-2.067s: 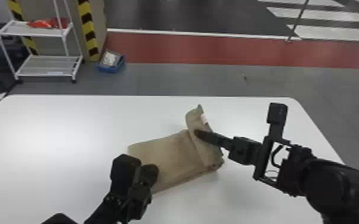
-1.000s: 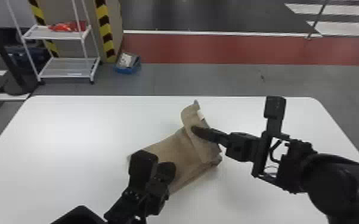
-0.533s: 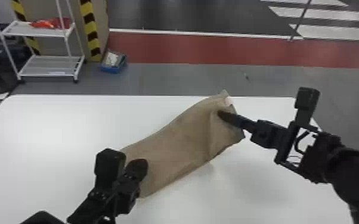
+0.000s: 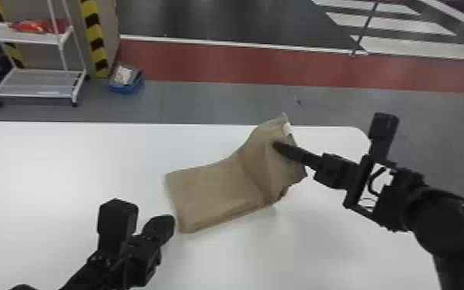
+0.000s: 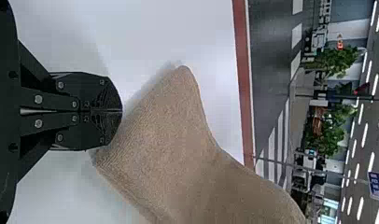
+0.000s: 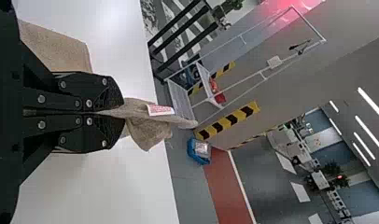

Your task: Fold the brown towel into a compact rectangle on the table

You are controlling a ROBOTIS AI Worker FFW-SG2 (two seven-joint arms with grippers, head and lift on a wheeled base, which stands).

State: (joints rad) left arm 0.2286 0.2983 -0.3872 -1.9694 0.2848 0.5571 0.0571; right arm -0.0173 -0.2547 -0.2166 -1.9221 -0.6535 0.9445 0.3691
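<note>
On the table (image 4: pixel 69 166), the brown towel (image 4: pixel 214 189) is laid flat at its L part, w/ its R end raised and bunched. That end is pinched btwn the closed fingers of the R end effector (image 4: pixel 276 146); a white label (image 4: pixel 288 129) is seen nr the grip. The L end effector (image 4: pixel 168 223) is held narrow, tips together, just beside the towel's L end. Beyond the table, a blue bin (image 4: pixel 125 88) is seen on the floor nr a white rack (image 4: pixel 34 93).
</note>
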